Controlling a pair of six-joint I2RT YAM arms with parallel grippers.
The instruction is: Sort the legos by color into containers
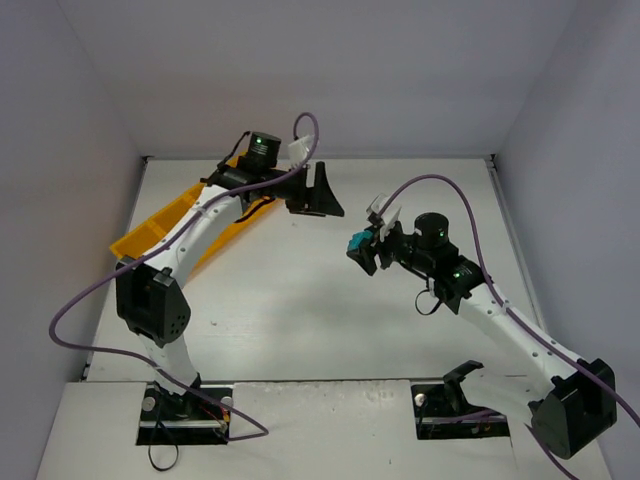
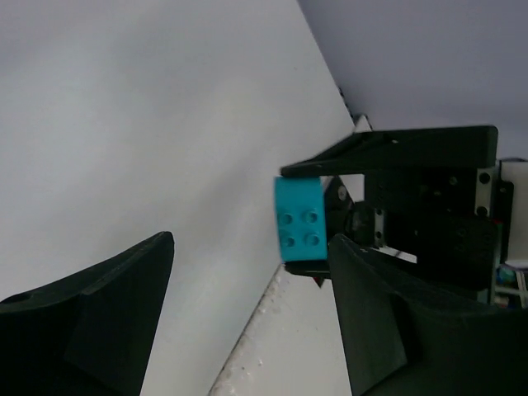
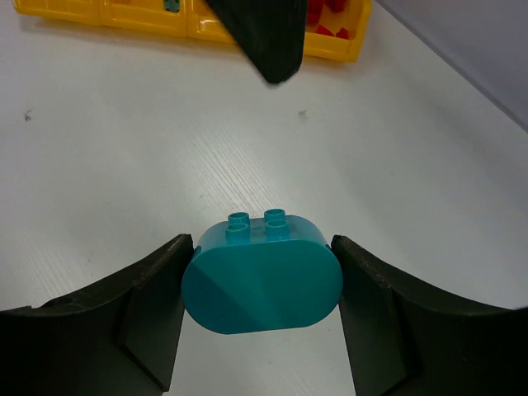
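The right gripper (image 3: pixel 262 245) is clamped on a rounded teal brick (image 3: pixel 262 282), held off the white surface (image 1: pixel 290 310). The left gripper (image 1: pixel 322 195) hangs near the yellow tray (image 1: pixel 150 232), its jaws apart and empty. Red bricks (image 3: pixel 328 18) lie in the tray's end compartment.

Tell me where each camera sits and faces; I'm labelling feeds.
Top external: above, behind the bases, looking down on the table; both arms show.
Left wrist: on the left arm, facing the teal brick in the right gripper; own fingers frame it.
Right wrist: looks down past that brick toward the tray; own fingers flank it.
All three share the brick.
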